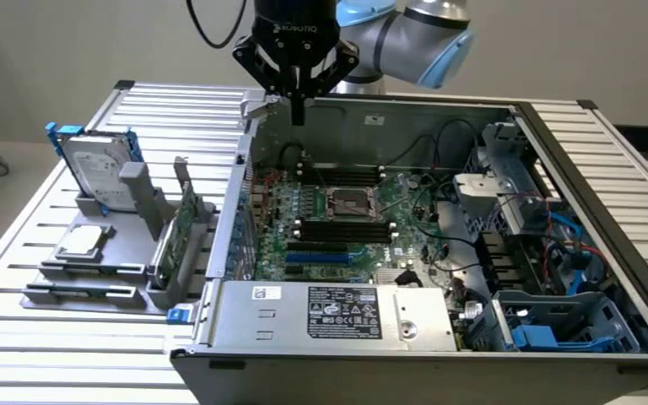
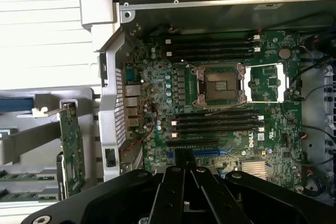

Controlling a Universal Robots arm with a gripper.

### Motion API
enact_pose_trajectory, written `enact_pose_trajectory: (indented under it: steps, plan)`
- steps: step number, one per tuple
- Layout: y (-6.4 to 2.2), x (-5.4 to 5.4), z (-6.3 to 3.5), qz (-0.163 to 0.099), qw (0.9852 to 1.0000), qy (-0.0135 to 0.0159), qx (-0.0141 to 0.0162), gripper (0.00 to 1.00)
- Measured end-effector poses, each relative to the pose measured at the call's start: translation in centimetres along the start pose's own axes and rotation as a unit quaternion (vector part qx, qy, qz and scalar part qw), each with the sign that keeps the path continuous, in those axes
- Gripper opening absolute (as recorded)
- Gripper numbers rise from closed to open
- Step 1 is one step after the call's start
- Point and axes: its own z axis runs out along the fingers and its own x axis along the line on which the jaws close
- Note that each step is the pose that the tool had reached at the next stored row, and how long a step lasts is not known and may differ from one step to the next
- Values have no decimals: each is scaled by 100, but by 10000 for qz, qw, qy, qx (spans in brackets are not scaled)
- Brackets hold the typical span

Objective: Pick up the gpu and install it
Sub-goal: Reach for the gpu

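Gripper [image 1: 298, 108], marked ROBOTIQ, fingers pressed together and empty, hangs at upper centre of the exterior view over the open computer case [image 1: 414, 114]. At frame left, a grey rack [image 1: 82, 295] holds the gpu [image 1: 175, 232] on edge.

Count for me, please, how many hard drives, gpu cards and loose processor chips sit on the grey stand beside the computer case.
hard drive: 1
gpu: 1
processor chip: 1
Total: 3
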Motion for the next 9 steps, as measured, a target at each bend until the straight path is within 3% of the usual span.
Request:
enact_pose_trajectory:
  steps: [4,9]
  plan:
    - [3,31,-3,1,10000,1,2,11]
    - [47,224,-3,1,10000,15,1,11]
